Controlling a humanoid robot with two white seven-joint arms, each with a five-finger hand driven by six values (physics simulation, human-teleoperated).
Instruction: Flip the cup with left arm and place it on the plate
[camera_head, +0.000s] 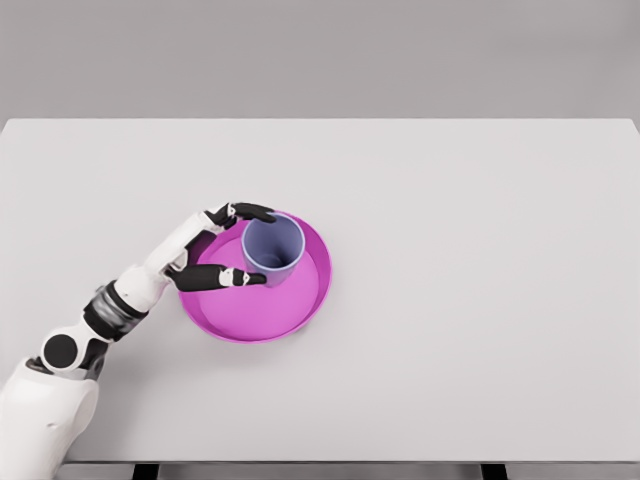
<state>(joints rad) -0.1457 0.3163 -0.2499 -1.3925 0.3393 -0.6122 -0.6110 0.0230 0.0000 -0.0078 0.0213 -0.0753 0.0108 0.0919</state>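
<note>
Cup: blue-violet, standing upright, mouth facing up, hollow inside visible. It sits on the plate, in the plate's upper middle part, a bit toward the far rim. No logo, label or printed writing can be read on the cup; its surface looks plain.

Plate: magenta-pink, round, raised rim, lying flat on the table. Nothing readable on the plate either. It lies left of the table's middle.

Left hand: white with black fingers, arm coming in from the lower left corner, wrist just outside the plate's left rim. The hand reaches over the plate's left part. Fingers are spread around the cup: one black finger runs along the cup's far side near the top edge, the thumb lies along the near side at the cup's lower left. Both fingertips are right at the cup wall, bracketing it from the left. Whether they actually press the cup or only sit just beside it cannot be told from this view. Palm is left of the cup, over the plate's rim.

Table: pale grey-white, plain, no marks or text. Grey background behind the far edge.
</note>
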